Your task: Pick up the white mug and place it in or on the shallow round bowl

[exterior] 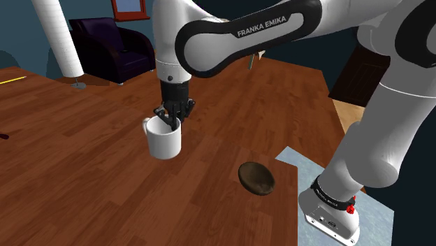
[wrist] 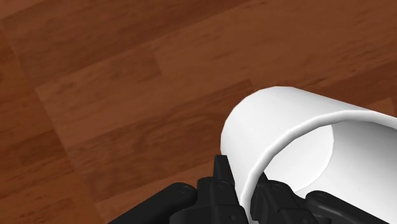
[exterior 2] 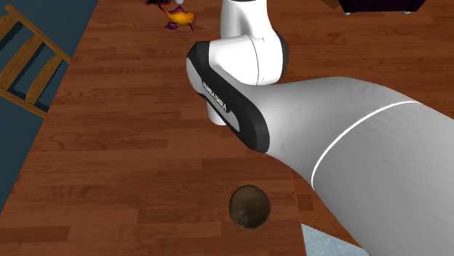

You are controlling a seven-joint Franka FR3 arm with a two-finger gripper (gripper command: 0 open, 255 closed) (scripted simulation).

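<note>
In the shoulder view you see the gripper (exterior: 173, 116) pointing straight down at the rim of the white mug (exterior: 165, 141); the jaws are closed to a narrow gap on the mug's wall, one finger inside the cup and one outside; the mug stands roughly upright with its handle (exterior: 147, 126) turned to the shoulder view's left; you cannot tell whether its base touches the wooden surface (exterior: 84, 147). The bowl (exterior: 256, 177), dark brown and shallow, lies on the wood to the shoulder view's right of the mug and clearly apart from it, just beside the grey-blue corner of the stand (exterior: 297, 159); a dark purple armchair (exterior: 112, 42) and a white pole (exterior: 59, 38) stand at the far edge.

In the second exterior view you look down past the white arm (exterior 2: 349, 145), which covers much of the scene; the bowl (exterior 2: 249, 206) sits on the wood below it; a wooden chair (exterior 2: 29, 65) shows at the upper left and a yellow-orange toy (exterior 2: 179, 14) at the top.

In the wrist view the fingers (wrist: 220, 181) clasp the mug's (wrist: 286, 121) white wall between them, right at the rim, with the gripper (wrist: 245, 191) astride it; brown planks lie beyond.
</note>
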